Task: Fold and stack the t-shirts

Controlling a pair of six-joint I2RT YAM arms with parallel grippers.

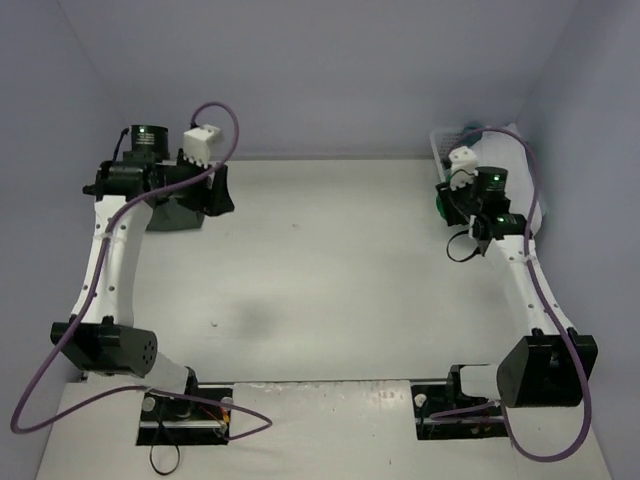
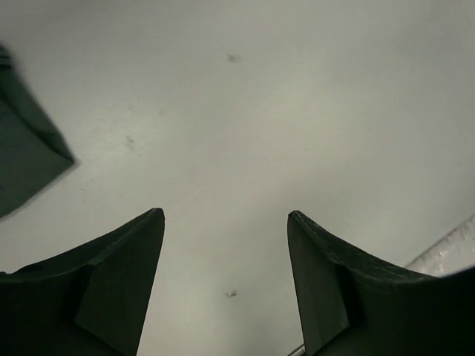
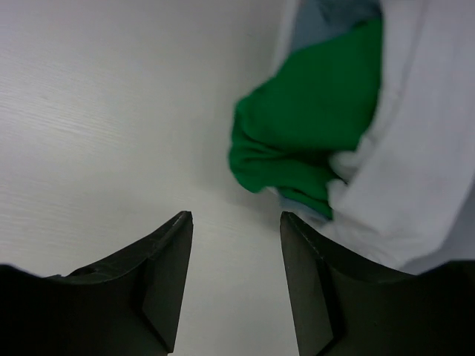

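A dark grey-green t-shirt (image 2: 22,159) lies folded at the left edge of the left wrist view, and in the top view it (image 1: 172,218) sits at the far left of the table. My left gripper (image 2: 225,215) (image 1: 217,190) hangs open over bare table just right of it, holding nothing. In the right wrist view a bright green t-shirt (image 3: 312,122) is bunched with a white t-shirt (image 3: 415,170) and a strip of teal-blue t-shirt (image 3: 326,18). My right gripper (image 3: 236,216) (image 1: 447,205) is open and empty, just short of the green one.
A white lattice basket (image 1: 447,142) stands at the far right corner behind the right wrist, with white cloth (image 1: 520,150) spilling over it. Both arm bases sit on the near edge. Grey walls close in the back and sides.
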